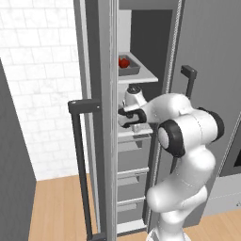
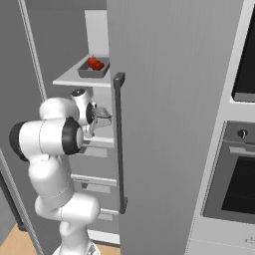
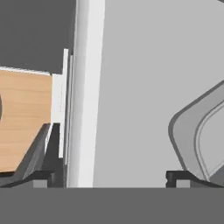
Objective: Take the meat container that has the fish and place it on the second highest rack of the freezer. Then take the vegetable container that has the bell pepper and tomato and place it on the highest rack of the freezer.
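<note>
The freezer [image 1: 207, 56] stands open, and the white arm reaches into its inner compartment. The vegetable container [image 1: 128, 66], with its red pieces showing, already sits on the highest rack [image 1: 141, 75], above the gripper [image 1: 136, 123] and a little farther into the compartment. In the right base view the same tray [image 2: 93, 67] rests on that shelf [image 2: 74, 78], again above the gripper [image 2: 102, 118]. So the second part of the task looks done as far as placement goes.

The gripper sits at the level of the next shelf down, just under the highest rack. In the hand view its two dark fingertips [image 3: 41, 179] stand far apart at the bottom edge, with nothing between them, so the gripper is spread and holds nothing. Beside the right-hand fingertip, the rounded grey corner of a shallow rimmed tray [image 3: 192, 131] lies on a pale flat surface; this is probably the meat container, resting on the second highest rack close to the gripper, though the fish itself cannot be seen and the base views hide this tray behind the arm.

Judged from this, both containers appear to be in the freezer on their intended racks. What is left seems to be only drawing the arm out of the compartment without knocking either tray.
</note>
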Robot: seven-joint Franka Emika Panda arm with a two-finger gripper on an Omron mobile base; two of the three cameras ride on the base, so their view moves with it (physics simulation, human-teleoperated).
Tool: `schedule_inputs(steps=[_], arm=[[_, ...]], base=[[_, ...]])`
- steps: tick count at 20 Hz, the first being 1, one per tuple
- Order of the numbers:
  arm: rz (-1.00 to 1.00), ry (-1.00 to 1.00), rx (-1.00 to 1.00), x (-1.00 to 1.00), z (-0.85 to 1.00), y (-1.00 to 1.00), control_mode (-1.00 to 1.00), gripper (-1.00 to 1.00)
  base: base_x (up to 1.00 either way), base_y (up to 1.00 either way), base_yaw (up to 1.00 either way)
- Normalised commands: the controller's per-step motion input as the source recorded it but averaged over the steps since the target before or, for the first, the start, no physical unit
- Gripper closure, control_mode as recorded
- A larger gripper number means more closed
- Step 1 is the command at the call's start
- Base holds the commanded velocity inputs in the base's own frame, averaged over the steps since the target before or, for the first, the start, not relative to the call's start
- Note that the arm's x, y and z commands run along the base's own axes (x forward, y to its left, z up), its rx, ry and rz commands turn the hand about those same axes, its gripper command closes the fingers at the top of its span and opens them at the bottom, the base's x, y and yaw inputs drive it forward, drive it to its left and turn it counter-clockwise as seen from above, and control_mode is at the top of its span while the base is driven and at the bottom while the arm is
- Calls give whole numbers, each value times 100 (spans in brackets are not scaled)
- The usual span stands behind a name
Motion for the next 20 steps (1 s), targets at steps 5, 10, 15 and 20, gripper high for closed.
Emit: schedule_inputs(steps=[5, 10, 15, 20], arm=[[-1, 0, 0, -100, 34, -27, -100, -100], [0, 0, 0, -94, 48, -42, -100, -100], [0, 0, 0, -100, 29, -11, -100, -100], [0, 0, 0, -100, 11, -6, -100, -100]], base=[[0, 0, 0], [0, 0, 0], [0, 0, 0], [0, 0, 0]])
